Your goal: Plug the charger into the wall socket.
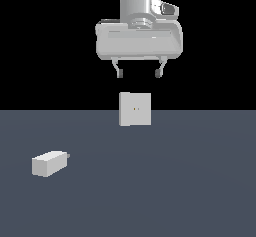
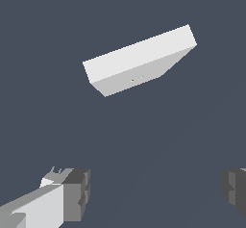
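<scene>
Nothing done yet, judging by layout; whole sequence remaining: reach, grasp, carry, align prongs, insert.

Hanging high above the flat dark grey-blue floor: white two-finger gripper, spread wide, gripping nothing; hovering well clear of both parts, roughly over the plate.

Standing upright mid-scene: flat off-white square wall socket plate, two tiny holes at centre facing the exterior camera; showing in the wrist view as a slab seen from above, holes on the near face.

Lying on the floor toward the exterior view's left, well apart from the plate: small off-white elongated charger block, short prongs pointing toward the exterior view's right; not showing in the wrist view.

Looking open on all sides; no walls, no clutter, no table edge visible; bare floor between block and plate. Expecting free descent onto the block; probably needing reorientation before insertion, since prongs not aiming at the socket face.
</scene>
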Available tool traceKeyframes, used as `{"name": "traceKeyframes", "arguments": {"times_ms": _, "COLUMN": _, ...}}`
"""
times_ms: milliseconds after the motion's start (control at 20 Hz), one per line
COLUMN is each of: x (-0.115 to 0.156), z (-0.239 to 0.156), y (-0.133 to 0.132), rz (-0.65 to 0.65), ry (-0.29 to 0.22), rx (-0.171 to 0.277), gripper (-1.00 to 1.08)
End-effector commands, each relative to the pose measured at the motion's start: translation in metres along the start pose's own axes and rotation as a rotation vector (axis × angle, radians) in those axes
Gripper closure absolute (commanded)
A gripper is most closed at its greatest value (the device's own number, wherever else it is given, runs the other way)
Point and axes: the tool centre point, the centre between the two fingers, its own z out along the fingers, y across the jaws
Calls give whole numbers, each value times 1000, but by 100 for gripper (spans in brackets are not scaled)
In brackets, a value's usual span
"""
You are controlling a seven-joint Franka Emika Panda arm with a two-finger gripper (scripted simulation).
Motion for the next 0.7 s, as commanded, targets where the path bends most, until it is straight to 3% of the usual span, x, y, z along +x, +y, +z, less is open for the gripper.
{"name": "traceKeyframes", "arguments": {"times_ms": 0, "x": 0, "z": 0, "y": 0, "rz": 0, "ry": 0, "rx": 0, "gripper": -92}}
{"name": "traceKeyframes", "arguments": {"times_ms": 650, "x": -21, "z": 16, "y": -21, "rz": 43, "ry": 24, "rx": -3, "gripper": -92}}
